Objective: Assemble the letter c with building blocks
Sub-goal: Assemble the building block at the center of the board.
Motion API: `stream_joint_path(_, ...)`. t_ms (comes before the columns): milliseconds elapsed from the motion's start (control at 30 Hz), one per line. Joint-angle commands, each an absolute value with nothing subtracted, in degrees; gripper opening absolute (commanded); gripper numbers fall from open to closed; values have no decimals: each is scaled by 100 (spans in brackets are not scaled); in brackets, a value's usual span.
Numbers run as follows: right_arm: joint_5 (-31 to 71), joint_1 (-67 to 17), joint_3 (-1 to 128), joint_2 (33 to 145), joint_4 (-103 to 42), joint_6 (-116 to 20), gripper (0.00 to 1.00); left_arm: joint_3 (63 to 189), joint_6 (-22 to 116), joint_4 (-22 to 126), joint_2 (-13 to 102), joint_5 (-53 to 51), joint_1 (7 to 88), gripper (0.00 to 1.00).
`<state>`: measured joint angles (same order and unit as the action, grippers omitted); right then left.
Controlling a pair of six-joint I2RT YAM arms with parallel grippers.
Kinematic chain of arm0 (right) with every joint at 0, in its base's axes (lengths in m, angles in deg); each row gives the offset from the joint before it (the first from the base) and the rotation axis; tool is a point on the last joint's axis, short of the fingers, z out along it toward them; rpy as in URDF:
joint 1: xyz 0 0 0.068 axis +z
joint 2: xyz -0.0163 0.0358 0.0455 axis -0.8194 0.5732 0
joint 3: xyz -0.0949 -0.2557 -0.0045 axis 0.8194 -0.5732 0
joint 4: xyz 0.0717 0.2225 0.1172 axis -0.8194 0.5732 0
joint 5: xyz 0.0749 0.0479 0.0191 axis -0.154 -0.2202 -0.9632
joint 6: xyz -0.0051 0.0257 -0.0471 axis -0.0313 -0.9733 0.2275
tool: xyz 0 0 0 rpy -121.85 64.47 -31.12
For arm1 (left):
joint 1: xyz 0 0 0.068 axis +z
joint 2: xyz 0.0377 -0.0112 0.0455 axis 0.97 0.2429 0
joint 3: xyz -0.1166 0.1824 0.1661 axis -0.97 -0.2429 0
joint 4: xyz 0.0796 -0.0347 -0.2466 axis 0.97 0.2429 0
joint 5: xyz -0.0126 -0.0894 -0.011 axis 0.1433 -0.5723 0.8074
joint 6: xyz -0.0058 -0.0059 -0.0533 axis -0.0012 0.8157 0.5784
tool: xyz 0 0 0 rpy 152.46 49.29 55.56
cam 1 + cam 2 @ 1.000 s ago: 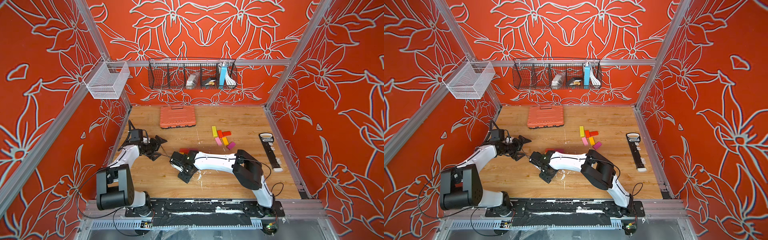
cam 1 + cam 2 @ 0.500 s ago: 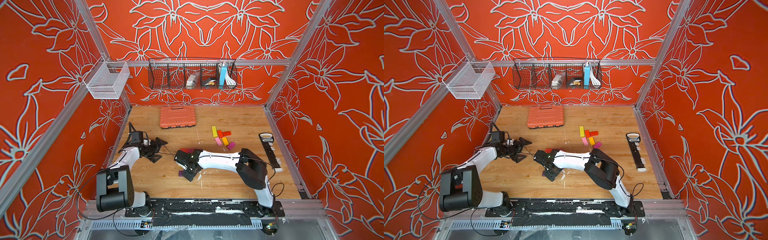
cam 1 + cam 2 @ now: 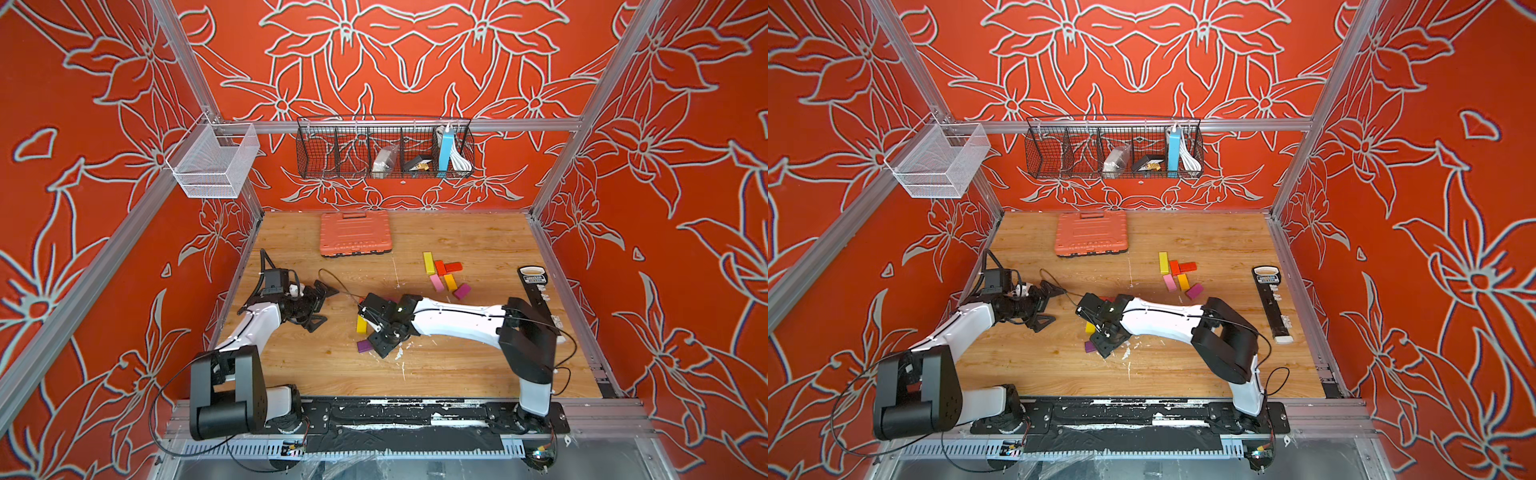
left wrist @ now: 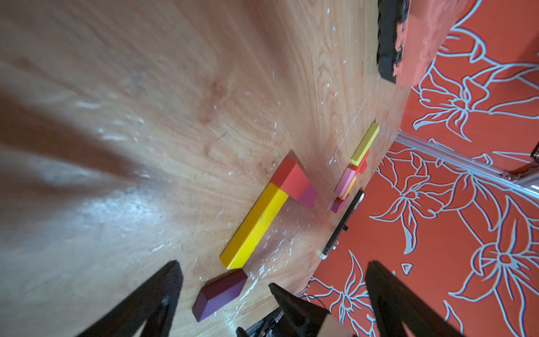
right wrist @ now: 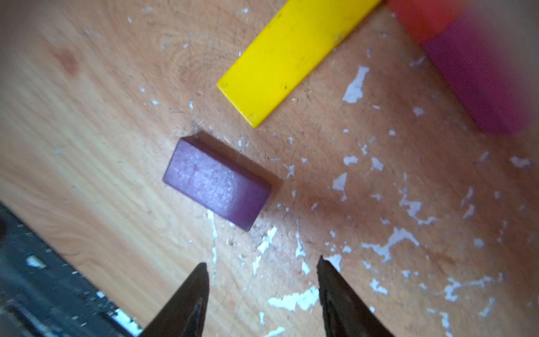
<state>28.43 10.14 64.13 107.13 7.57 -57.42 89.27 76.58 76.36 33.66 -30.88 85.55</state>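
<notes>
Just off the near end of the long yellow block, the purple block now lies flat on the worktop, free. My right gripper has backed off, jaws half apart, empty. C's lower arm started, I reckon, but gapped and skewed; left gripper wide, idle.

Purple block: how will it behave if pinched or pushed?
The purple block looks rigid, with flat parallel faces, so it probably pinches cleanly. Lying flat on the table, it should slide, not roll or tip. Its sheen hints at slight slipperiness.
</notes>
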Motion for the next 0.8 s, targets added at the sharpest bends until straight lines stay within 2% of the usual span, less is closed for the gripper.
stream_joint_path(0,2643,834,5929,10215,155,-6627,64,8736,7888,7693,2911,-2930,8234,98)
stream_joint_path(367,1928,247,4248,9244,-1795,-8174,81,7824,8767,7627,1471,-2178,7047,99)
stream_joint_path(767,1722,232,3059,9312,-4113,-9491,82,7647,9154,7015,1988,-1809,6205,98)
